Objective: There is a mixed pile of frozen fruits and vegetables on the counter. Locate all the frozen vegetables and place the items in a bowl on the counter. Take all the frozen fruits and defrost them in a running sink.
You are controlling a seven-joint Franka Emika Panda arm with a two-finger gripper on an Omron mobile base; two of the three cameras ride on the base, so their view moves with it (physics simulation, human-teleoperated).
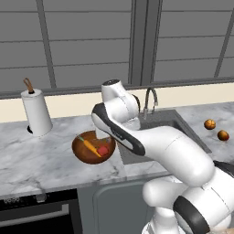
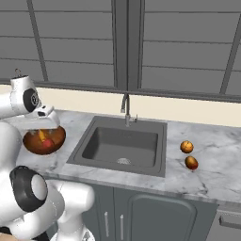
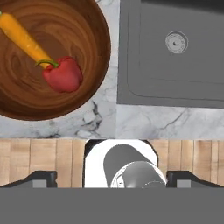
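Observation:
The wooden bowl stands on the white marble counter, left of the sink. In it lie both frozen vegetables, the orange carrot and the small red piece, touching each other. My gripper hangs open and empty above the counter's front edge, near the bowl's sink side. The frozen fruits, two orange-brown balls, rest on the counter right of the sink.
A curved faucet rises behind the sink, and I see no water in the basin around the drain. A paper towel roll stands at the back left. Dark cabinets run below the counter.

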